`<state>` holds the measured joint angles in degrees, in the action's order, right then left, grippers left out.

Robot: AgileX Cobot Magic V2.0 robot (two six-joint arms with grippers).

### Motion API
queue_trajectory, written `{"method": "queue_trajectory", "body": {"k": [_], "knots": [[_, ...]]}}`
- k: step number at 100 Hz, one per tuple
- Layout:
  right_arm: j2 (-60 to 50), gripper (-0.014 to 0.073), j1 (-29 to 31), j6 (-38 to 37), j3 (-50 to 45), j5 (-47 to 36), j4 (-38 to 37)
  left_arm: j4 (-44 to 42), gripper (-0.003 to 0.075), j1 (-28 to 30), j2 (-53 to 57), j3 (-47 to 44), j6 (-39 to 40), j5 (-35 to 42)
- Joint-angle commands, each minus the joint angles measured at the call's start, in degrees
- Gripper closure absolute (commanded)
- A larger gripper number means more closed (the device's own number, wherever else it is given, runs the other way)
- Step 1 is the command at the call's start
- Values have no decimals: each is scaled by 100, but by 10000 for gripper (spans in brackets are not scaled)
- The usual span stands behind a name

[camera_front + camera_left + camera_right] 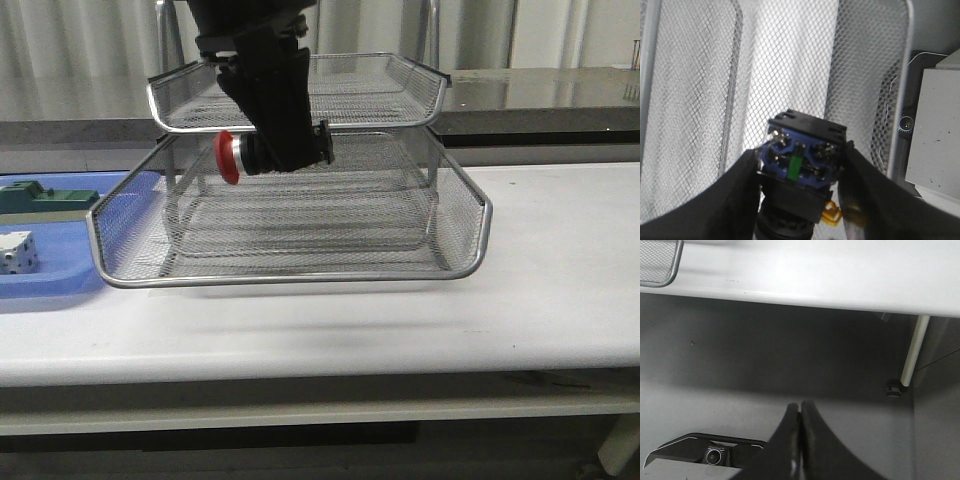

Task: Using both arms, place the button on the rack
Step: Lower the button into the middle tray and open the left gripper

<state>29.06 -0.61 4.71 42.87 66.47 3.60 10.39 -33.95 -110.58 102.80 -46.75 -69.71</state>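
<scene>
**Inspector:** Starting left of the two-tier silver wire-mesh rack (300,230): what is there?

**Assessor:** A blue plastic tray (60,285) lies just beside the rack's left edge. It carries a green flat block (45,197) and a white cube-like block (17,251). Neither belongs to the task.

**Inspector:** And the task item?

**Assessor:** The small push-button switch with red mushroom cap, black barrel and blue block (240,155) hangs in front of the rack, level with the gap between its top and bottom trays. It lies on its side, cap pointing to the rack's left end. The left gripper (800,172) holds it, its black fingers (735,195) pressed against either flank of the blue block. In the left wrist view the green insert faces the camera, with the rack's mesh beyond.

**Inspector:** Handling judgement?

**Assessor:** A rigid plastic body, light by the look of it, unlikely to deform. The flat sides of the block give the surest hold; the rounded cap and barrel would probably slip or roll. The terminal bits look the most delicate part. On open mesh it may rock, so I would set it down on a flat face.

**Inspector:** To the right of the rack?

**Assessor:** The right gripper (800,440) is away from the rack, beyond the edge of the white table (840,285). Its fingers are pressed together, holding nothing.
</scene>
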Motion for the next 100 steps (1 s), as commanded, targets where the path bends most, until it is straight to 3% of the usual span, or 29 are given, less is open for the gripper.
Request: {"method": "queue_trajectory", "body": {"k": [1,15,32,39,71,100], "knots": [[11,663,-13,22,183,-276,7,140,603,-37,239,144,50,244],[11,663,-13,22,183,-276,7,140,551,-37,167,144,50,350],[11,663,-13,22,183,-276,7,140,353,-37,134,144,50,368],[11,663,-13,22,183,-276,7,140,311,-37,121,144,50,368],[11,663,-13,22,183,-276,7,132,309,-37,109,144,50,332],[11,663,-13,22,183,-276,7,143,311,-37,348,461,99,-205]]}}
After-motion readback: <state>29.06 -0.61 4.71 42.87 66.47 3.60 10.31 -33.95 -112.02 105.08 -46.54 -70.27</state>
